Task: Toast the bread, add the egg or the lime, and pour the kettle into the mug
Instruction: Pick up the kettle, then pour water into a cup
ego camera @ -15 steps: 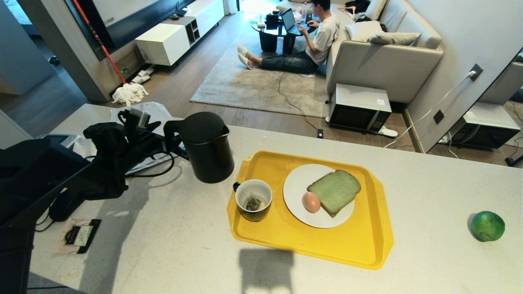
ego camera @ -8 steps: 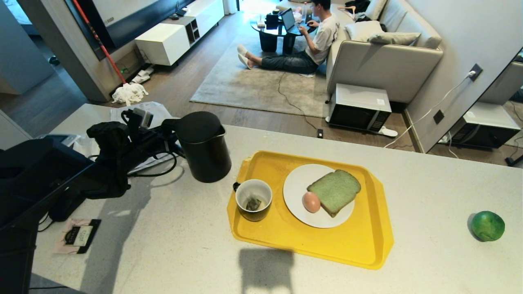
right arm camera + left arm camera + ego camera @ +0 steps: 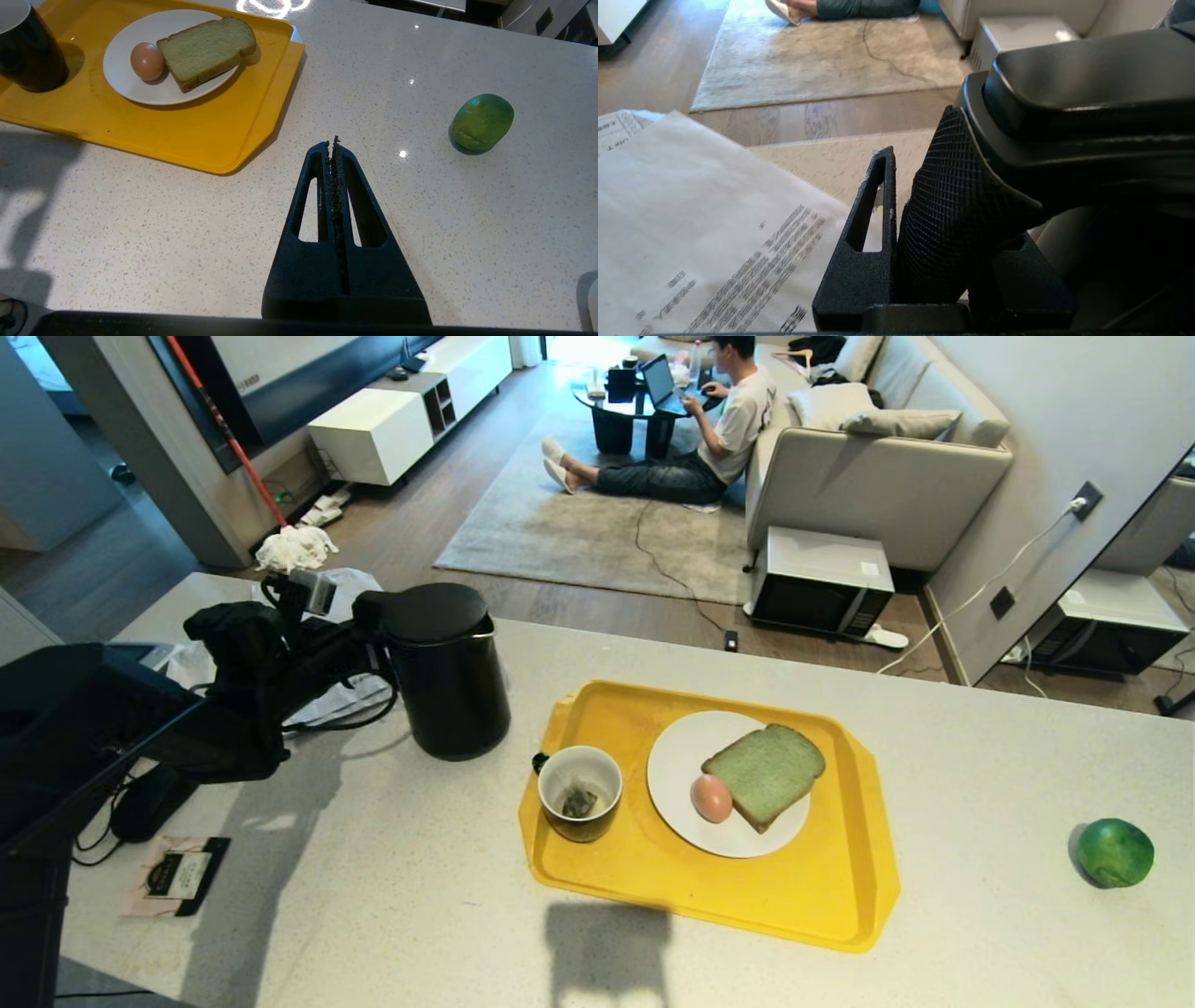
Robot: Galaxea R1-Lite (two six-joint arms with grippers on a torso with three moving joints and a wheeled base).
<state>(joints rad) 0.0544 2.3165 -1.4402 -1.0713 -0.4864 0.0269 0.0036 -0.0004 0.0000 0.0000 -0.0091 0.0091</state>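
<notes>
The left gripper (image 3: 366, 649) is clamped on the handle of the kettle (image 3: 443, 670), which sits on the counter (image 3: 373, 896) just left of the yellow tray (image 3: 747, 905). The mug (image 3: 580, 792) sits on that tray beside the plate (image 3: 677, 775) with egg (image 3: 710, 797) and bread (image 3: 766, 773), lime (image 3: 1114, 852) far right, and the right gripper (image 3: 334, 142) is pinched closed over the counter

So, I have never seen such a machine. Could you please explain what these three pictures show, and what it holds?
It is a two-armed robot at a counter. One picture looks down from its head; two come from cameras on its wrists. The left gripper is closed on the handle of the black kettle. The right gripper is shut and holds nothing. On a yellow tray stand a mug and a plate with bread and an egg. A lime lies apart.
</notes>
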